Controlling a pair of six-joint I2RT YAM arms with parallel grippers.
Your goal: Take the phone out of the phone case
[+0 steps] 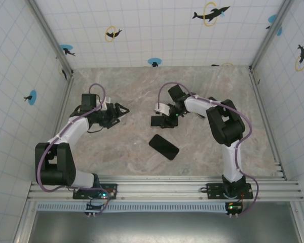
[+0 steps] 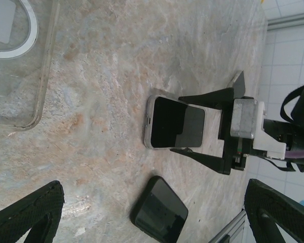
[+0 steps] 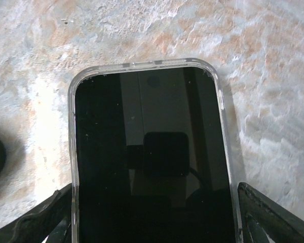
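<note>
Right claw (image 1: 158, 121) is pinching the phone case (image 3: 72, 136) across its width, one finger against each long edge. The phone (image 3: 152, 152) sits inside that case, screen up, on the bench (image 1: 116, 157) near the middle. Left claw (image 1: 122, 109) is spread wide with nothing in it, hovering left of the right claw and facing it. I also see a bare black phone (image 1: 163, 147) lying flat, nearer the arm bases than the cased one and apart from it. There's an empty clear case (image 2: 20, 86) with a white ring on the bench, close under the left wrist camera
</note>
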